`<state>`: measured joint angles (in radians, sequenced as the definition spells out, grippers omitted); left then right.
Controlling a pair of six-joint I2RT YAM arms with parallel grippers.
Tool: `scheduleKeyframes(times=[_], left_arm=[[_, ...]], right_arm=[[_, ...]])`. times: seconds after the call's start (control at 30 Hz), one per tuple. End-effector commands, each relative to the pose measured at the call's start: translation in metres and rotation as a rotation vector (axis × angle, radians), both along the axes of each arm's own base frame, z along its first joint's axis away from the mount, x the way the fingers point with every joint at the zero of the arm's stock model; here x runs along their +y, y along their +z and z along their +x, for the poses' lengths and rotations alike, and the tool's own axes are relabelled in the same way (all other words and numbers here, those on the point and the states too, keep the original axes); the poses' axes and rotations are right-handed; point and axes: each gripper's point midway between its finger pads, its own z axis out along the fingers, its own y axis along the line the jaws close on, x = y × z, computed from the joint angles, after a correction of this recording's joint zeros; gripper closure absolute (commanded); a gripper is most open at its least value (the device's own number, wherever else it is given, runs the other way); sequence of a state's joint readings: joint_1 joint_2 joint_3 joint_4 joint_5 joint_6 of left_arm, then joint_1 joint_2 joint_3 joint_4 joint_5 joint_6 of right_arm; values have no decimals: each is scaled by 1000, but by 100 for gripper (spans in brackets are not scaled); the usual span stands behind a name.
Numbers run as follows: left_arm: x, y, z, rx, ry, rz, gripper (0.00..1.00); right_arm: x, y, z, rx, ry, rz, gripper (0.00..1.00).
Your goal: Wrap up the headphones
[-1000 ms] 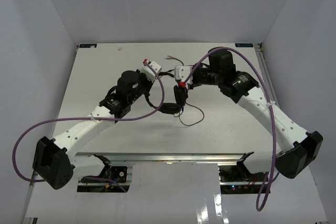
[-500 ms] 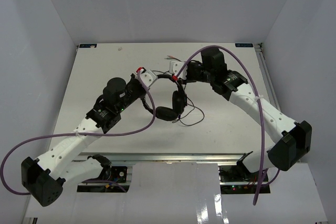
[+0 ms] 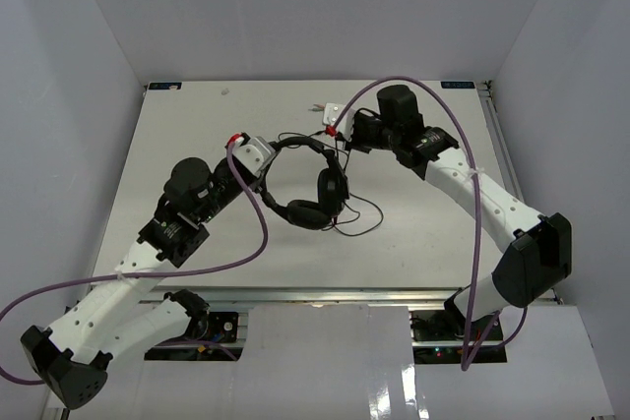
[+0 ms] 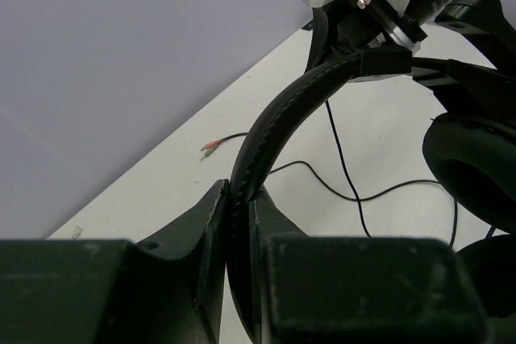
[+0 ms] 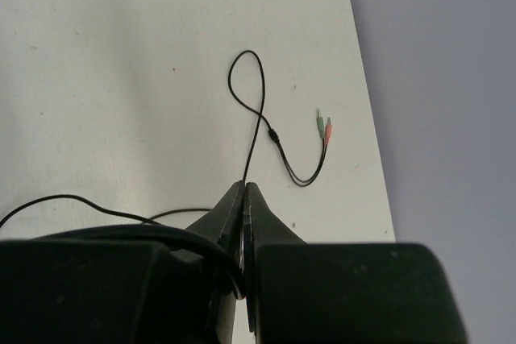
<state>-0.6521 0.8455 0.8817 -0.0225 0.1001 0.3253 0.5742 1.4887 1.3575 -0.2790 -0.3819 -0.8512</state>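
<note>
Starting low in the overhead shot: got the headphones (image 3: 332, 185) pretty much dead centre of the frame held up above the white table (image 3: 177, 145), earcups (image 3: 307, 211) at the bottom and headband (image 3: 298, 141) arching above them. Seeing slack cable (image 3: 362, 211) curling on the table just right of the earcups.

Moving up, left of centre: got the left gripper (image 4: 240, 199) clenched on the left end of the headband. Confirmed from its wrist cam, with the padded band squeezed between both fingers (image 4: 197, 231).

At the band's right end, spotting the right gripper (image 5: 244, 191), pinched all the way together on a thin run of the cable.

Further up, near the far edge of the table, finding the plugs (image 5: 324, 128), one pink-tipped and one green, lying flat beside a small loop of cable, well apart from both grippers.
</note>
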Motion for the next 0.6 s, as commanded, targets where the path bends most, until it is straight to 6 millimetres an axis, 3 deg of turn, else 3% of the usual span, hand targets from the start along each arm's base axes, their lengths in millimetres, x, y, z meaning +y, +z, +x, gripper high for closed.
scheduleKeyframes(times=[0.0,0.2,0.3,0.4,0.57], left_arm=[[7,69,-26,-91,-44,-187,100],[14,108,-40,-111,-68,-330,100],[15,131,-45,-120,-85,-397,100],[21,167,-52,-149,-100,-489,100],[30,209,-59,-190,-103,-606,100]], right_arm=[[-10,2,5,141,-15,136,92],[-4,-18,-21,354,78,224,92],[0,-38,-27,463,93,237,92],[2,-58,-32,563,96,241,92],[1,-84,-39,683,86,243,92]])
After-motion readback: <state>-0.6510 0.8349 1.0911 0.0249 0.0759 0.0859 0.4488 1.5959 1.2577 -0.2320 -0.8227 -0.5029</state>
